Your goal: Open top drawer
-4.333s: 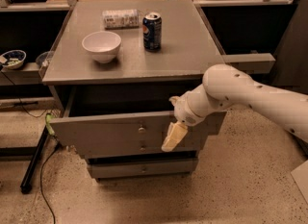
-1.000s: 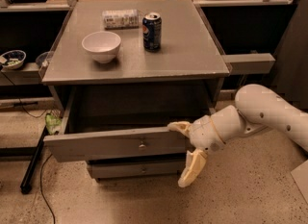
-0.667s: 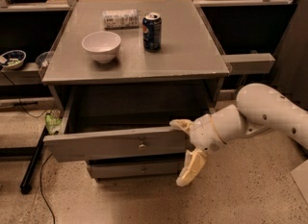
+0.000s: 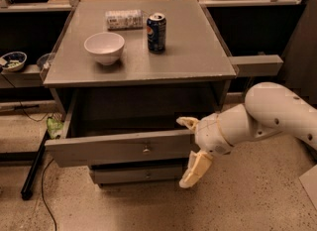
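While the top drawer (image 4: 109,149) stands pulled well out of the grey table (image 4: 198,51), its one round knob (image 4: 146,149) faces the camera. The gripper (image 4: 192,148), on a white arm (image 4: 267,113) reaching in from the right, sits at the drawer front's right end. It is spread wide, one finger (image 4: 187,122) at the front's top edge and the other (image 4: 195,170) hanging below. One lower drawer (image 4: 124,175) shows, shut. The table carries one white bowl (image 4: 104,46), one upright blue can (image 4: 156,31) and one pale cylinder (image 4: 124,19) lying down.

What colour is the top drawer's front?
The top drawer is plain grey, seen in the camera view; the gripper is at its right end.
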Tool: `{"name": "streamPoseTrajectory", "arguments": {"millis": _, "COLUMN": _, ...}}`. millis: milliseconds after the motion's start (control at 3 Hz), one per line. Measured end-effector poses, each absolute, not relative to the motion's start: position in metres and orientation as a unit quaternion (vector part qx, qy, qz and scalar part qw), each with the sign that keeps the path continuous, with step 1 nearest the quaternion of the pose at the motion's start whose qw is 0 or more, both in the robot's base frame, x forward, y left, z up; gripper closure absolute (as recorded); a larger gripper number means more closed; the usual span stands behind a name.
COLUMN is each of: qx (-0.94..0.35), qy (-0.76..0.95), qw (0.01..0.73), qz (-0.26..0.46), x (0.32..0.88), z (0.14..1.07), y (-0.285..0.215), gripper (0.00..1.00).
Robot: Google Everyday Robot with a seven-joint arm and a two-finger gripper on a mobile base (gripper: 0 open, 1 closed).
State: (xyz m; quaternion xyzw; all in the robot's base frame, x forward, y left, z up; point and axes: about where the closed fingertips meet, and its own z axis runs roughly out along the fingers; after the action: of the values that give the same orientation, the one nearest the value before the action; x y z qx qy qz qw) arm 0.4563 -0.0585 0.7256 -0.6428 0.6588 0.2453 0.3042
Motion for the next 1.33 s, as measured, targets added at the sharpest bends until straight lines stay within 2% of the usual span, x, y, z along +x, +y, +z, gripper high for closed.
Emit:
{"name": "streamPoseTrajectory", "arguments": {"millis": 667, "qx": -0.643, "qy": 0.670, "qw": 0.277, "qz": 0.246, "x": 0.484, "z": 0.689, "y": -0.045, "gripper": 0.00}}
{"name": "streamPoseTrajectory", "arguments": {"millis": 1333, "qx": -0.647, "qy": 0.666, "qw": 0.272, "qz": 0.251, "x": 0.478, "z": 0.691, "y": -0.044, "gripper": 0.00}}
